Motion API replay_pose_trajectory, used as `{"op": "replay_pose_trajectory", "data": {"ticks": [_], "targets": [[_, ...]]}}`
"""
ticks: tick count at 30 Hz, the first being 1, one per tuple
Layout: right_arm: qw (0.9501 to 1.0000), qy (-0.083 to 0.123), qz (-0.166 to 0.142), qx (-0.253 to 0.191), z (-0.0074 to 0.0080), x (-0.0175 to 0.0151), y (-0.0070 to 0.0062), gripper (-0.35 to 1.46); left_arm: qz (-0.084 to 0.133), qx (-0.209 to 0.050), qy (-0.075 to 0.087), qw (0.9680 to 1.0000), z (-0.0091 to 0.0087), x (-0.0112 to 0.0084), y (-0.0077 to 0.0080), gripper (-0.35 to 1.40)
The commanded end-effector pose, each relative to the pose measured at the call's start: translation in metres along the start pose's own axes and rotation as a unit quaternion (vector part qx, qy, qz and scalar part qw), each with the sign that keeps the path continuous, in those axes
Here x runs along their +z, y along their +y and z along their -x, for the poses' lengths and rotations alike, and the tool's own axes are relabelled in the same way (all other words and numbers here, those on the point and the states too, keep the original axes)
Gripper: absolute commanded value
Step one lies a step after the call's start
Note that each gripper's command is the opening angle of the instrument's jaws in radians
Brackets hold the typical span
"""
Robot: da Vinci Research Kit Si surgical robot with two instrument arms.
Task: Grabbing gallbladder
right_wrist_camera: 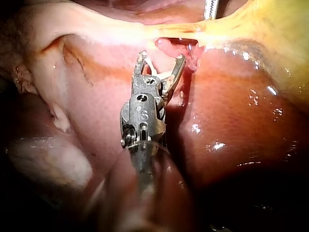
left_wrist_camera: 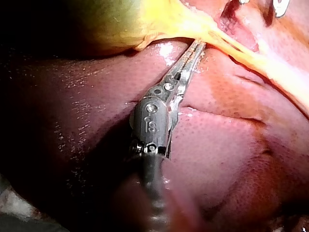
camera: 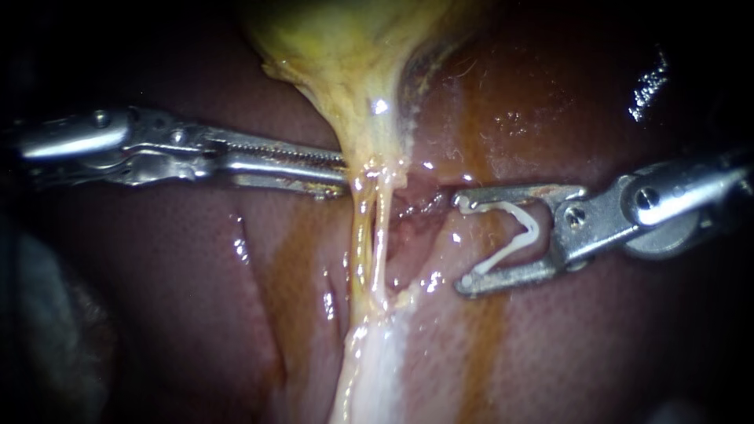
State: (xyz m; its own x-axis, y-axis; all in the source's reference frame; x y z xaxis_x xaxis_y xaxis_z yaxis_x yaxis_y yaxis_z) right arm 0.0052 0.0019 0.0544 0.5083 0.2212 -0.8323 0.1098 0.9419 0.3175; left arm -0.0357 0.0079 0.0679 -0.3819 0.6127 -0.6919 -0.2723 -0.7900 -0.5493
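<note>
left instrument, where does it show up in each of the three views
endoscope view: left instrument enters from the left, tip against the gallbladder's yellow neck
left wrist view: its own instrument, tip tucked under that neck
right wrist view: only its tip, beyond the right instrument and its clip, at the neck
shared landmark: the yellow neck

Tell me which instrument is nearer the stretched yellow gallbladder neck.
Left. The left instrument reaches the stretched yellow gallbladder neck with its tip; the right instrument, holding a white clip, stands clear of it.
</note>
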Motion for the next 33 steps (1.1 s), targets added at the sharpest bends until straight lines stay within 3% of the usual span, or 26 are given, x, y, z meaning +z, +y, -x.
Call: {"op": "replay_pose_trajectory", "data": {"ticks": [1,8,12,19,22,26,33], "targets": [[1.0,0.0,0.0,0.0,0.0,0.0,0.0,0.5,0.001,0.0,-0.001,1.0,0.0,-0.0002,0.0,-0.31],[1.0,0.0,0.0,0.0,0.0,0.0,0.0,0.5,0.003,-0.005,-0.017,0.9998,-0.001,-0.0019,0.0011,-0.35],[1.0,0.0,0.0,0.0,0.0,0.0,0.0,0.5,0.008,-0.033,-0.036,0.9988,-0.0024,-0.0036,0.0021,-0.35],[1.0,0.0,0.0,0.0,0.0,0.0,0.0,0.5,0.022,-0.05,-0.038,0.9978,-0.0065,-0.007,0.0016,-0.35],[1.0,0.0,0.0,0.0,0.0,-0.0001,0.0,0.5,0.017,-0.053,-0.037,0.9978,-0.0077,-0.0084,0.0011,-0.35],[1.0,0.0,0.0,0.0,0.0001,-0.0001,0.0,0.5,0.013,-0.055,-0.037,0.9977,-0.0082,-0.0096,0.0007,-0.35],[1.0,0.0,0.0,0.0,0.0001,-0.0001,0.0,0.5,0.012,-0.058,-0.036,0.9976,-0.0081,-0.0097,0.0007,-0.35]]}}
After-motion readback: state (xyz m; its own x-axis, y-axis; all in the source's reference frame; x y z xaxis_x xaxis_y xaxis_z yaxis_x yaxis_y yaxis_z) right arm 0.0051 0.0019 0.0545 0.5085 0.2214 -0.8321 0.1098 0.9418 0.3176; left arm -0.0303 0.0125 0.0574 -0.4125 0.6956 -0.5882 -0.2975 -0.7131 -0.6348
